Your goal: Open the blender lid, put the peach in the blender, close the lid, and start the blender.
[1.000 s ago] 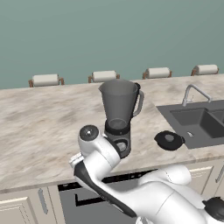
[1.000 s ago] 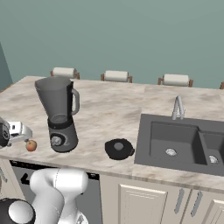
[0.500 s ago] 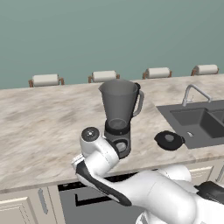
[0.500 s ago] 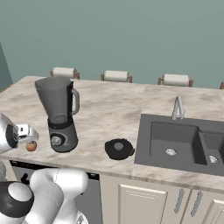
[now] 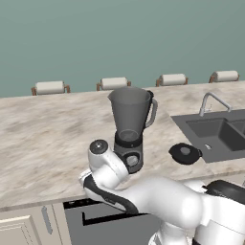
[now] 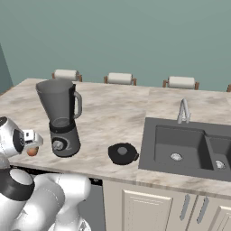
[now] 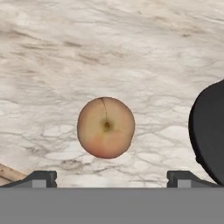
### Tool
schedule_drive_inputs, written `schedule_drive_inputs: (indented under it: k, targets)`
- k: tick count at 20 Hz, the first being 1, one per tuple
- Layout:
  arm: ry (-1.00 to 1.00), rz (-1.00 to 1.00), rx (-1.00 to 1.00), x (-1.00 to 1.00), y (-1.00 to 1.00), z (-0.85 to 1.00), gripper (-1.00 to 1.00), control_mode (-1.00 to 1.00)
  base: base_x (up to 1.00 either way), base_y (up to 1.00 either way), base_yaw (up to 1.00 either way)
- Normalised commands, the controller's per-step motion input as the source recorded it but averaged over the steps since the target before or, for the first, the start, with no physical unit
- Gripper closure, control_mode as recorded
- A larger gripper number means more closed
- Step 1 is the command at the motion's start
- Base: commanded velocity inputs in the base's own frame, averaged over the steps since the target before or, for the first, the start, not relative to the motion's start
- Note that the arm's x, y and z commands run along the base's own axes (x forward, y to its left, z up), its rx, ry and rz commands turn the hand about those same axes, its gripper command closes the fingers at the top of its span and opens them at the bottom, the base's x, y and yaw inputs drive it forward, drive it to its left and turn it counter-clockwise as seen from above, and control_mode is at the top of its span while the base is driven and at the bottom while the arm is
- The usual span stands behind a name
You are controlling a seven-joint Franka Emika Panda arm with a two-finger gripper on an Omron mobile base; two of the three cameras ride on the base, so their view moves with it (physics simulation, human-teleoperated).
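The peach (image 7: 106, 127) lies on the marble counter, stem end up, centred between my gripper's (image 7: 112, 177) two spread fingertips (image 7: 41, 178), which touch nothing. The gripper is open and hangs straight above the fruit. From the right base view the peach (image 6: 31, 151) sits just left of the blender (image 6: 62, 118), under my hand. The blender (image 5: 130, 123) stands near the counter's front edge, its smoky jar uncovered. The blender lid (image 5: 184, 153) lies flat on the counter between blender and sink, also the dark disc (image 6: 122, 153). The blender's dark base (image 7: 210, 131) shows at the hand view's right.
A double sink (image 6: 191, 146) with a tap (image 6: 182, 110) is set into the counter at the right. Several chair backs (image 5: 114, 83) line the counter's far edge. Cabinet fronts (image 6: 158, 207) run below the counter.
My arm's lower links have swung and the hand has crept slightly closer over the peach. The jaws stayed open. Peach, blender and lid have not moved.
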Motion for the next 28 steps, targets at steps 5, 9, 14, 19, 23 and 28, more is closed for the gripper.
schedule_drive_inputs:
  k: [5,9,14,19,23,28]
  targets:
    - [0.00,0.00,0.00,0.10,0.00,-0.06,-1.00,-1.00,0.00,0.00,0.00]
    - [0.00,0.00,0.00,0.10,0.01,-0.08,-1.00,-1.00,0.00,0.00,0.00]
    - [0.00,0.00,0.00,0.10,0.04,-0.18,-1.00,-1.00,0.00,0.00,0.00]
    - [0.01,0.00,0.00,0.09,0.09,-0.23,-1.00,-1.00,0.00,0.00,0.00]
    - [0.02,0.00,0.00,0.10,0.11,-0.24,-1.00,-1.00,0.00,0.00,0.00]
    - [0.00,0.00,0.00,0.11,0.09,-0.04,-1.00,-1.00,0.00,0.00,0.00]
